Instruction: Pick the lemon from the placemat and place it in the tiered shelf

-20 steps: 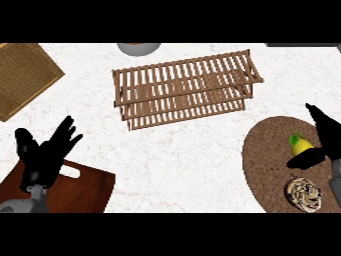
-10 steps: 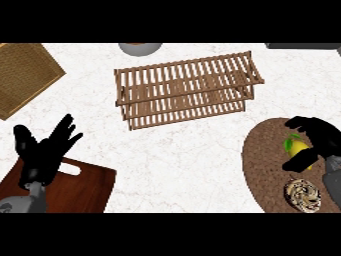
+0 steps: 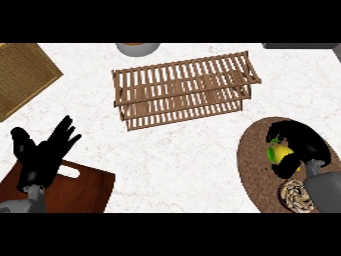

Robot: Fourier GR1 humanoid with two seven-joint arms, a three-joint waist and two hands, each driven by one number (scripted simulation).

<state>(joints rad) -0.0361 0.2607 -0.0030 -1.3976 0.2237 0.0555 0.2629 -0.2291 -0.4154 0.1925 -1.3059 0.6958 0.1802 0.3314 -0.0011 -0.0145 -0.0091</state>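
The yellow-green lemon (image 3: 279, 153) lies on the oval brown woven placemat (image 3: 256, 165) at the counter's right; the black right hand (image 3: 300, 145) curls over it, hiding most of it, so its long axis cannot be told. A small round patterned object (image 3: 296, 194) shares the mat. The slatted wooden tiered shelf (image 3: 182, 89) holds nothing. The left hand (image 3: 44, 152), fingers spread, rests above a dark wooden cutting board (image 3: 75, 190).

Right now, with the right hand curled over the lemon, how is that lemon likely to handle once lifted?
The lemon looks rounded and smooth, so it would probably roll if released on the flat placemat. It looks small under the right hand, so probably light. The shelf is slatted, which may help stop it rolling.
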